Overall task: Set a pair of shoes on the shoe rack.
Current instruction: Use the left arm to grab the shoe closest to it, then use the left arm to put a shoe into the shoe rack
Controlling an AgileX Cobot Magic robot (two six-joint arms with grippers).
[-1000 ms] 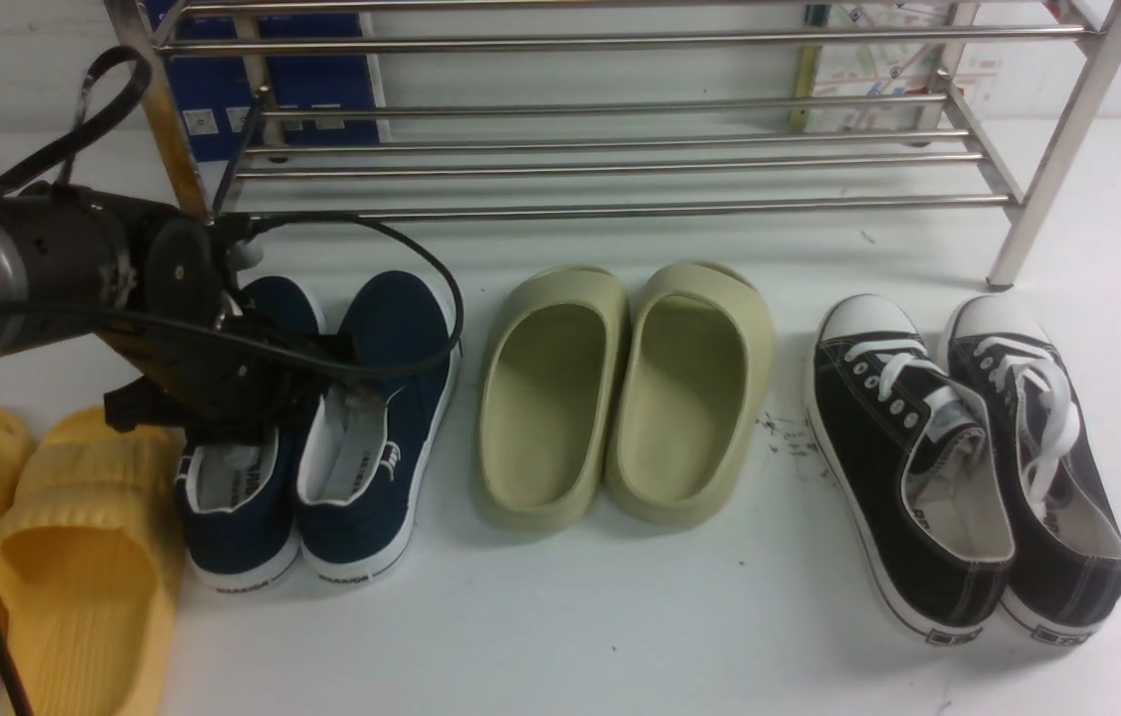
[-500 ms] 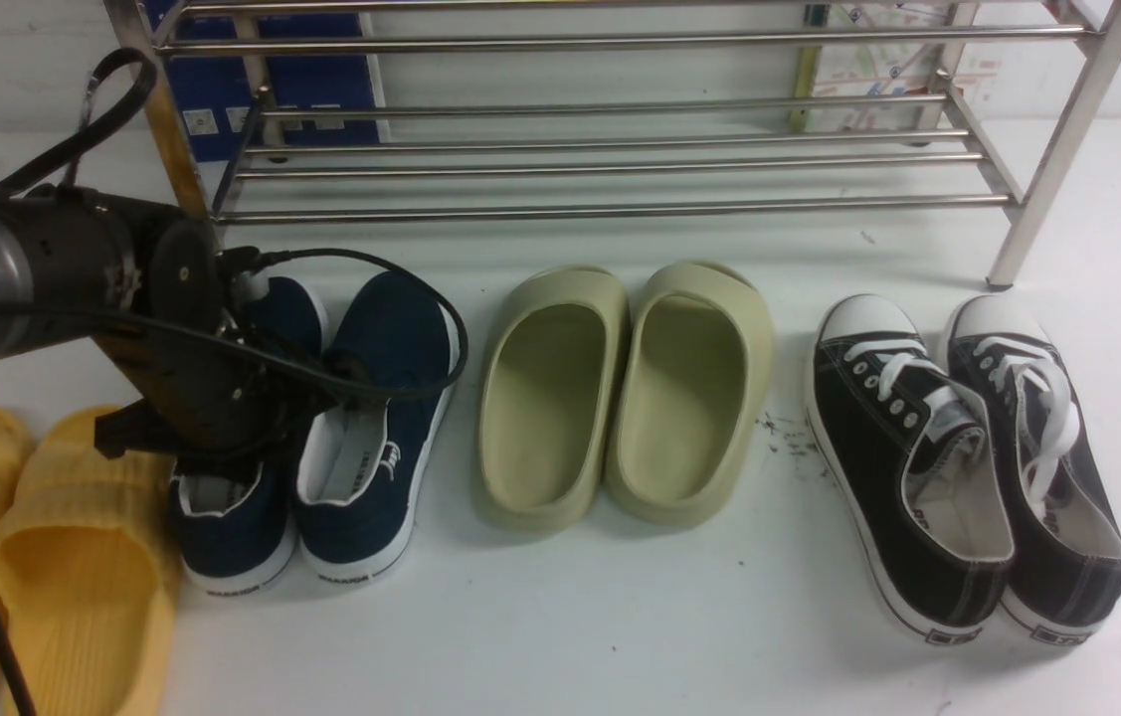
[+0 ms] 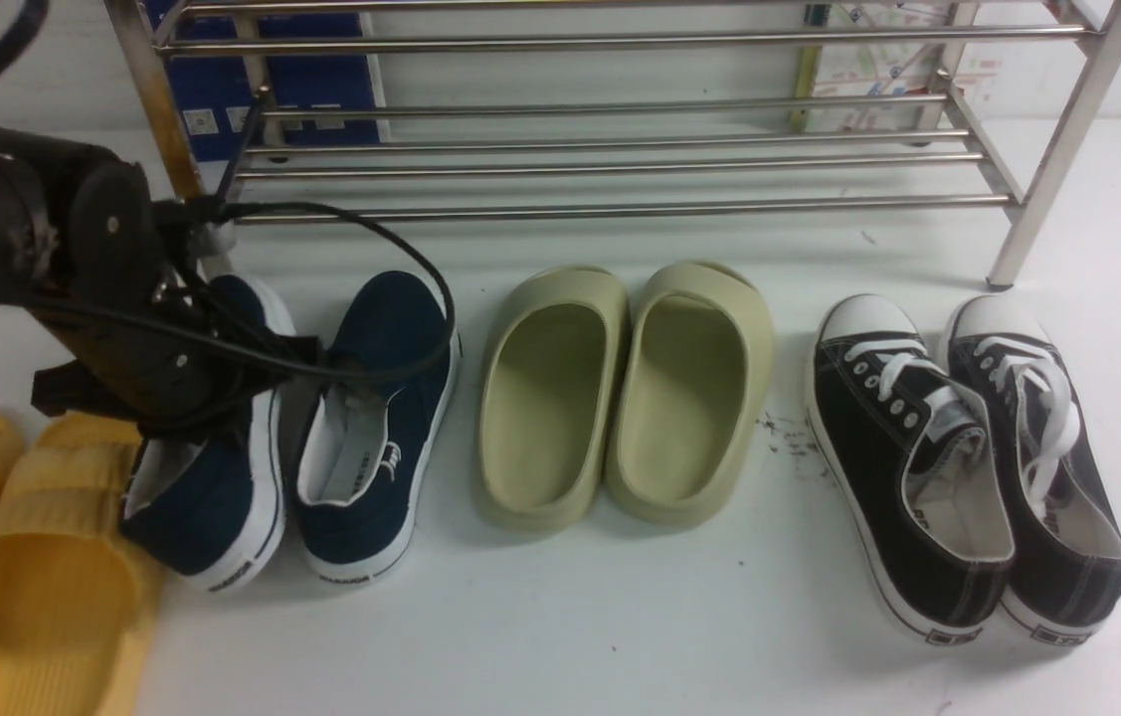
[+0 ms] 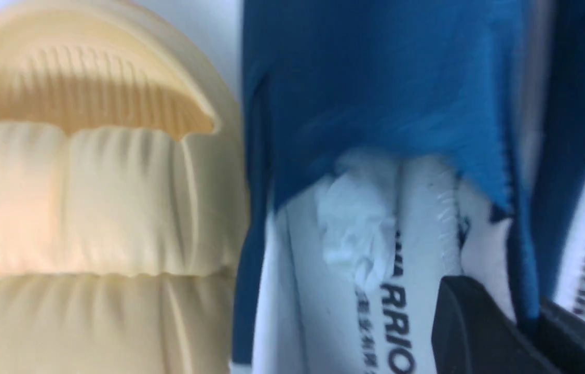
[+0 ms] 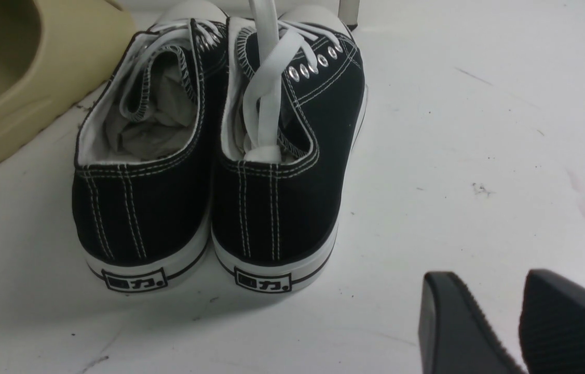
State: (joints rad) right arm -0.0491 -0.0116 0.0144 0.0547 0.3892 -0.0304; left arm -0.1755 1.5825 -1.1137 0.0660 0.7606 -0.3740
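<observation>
At 9 o'clock, left gripper (image 4: 520,317): clamped on the side collar of the left navy shoe (image 3: 222,497), one finger inside the opening, one outside.
left navy shoe, pose: rolled onto its outer edge, sole rim facing its mate. It sits just beside the yellow slippers (image 3: 53,557) at 8 o'clock, possibly touching. Cannot tell whether it is clear of the table (image 3: 620,636).
right navy shoe (image 3: 381,418): flat on the table, near the held one, toe toward 12 o'clock.
shoe rack (image 3: 620,209): at 12 o'clock, behind all the pairs. No shoe on the bars in view.
handling (judgement): light. Canvas upper is soft and the collar will fold under a pinch; rubber sole is stiff. From a one-sided grip the shoe is likely to hang and swing. Firmest hold is probably the collar wall near the heel.
contents: paper stuffing (image 4: 354,228) inside the held shoe; similar paper in one of the black sneakers (image 3: 958,447) at 3 o'clock. The olive slippers (image 3: 620,398) at centre are hollow, nothing inside.
right gripper (image 5: 518,306): jaws a narrow gap apart, holding nothing, near the black sneakers' heels.
</observation>
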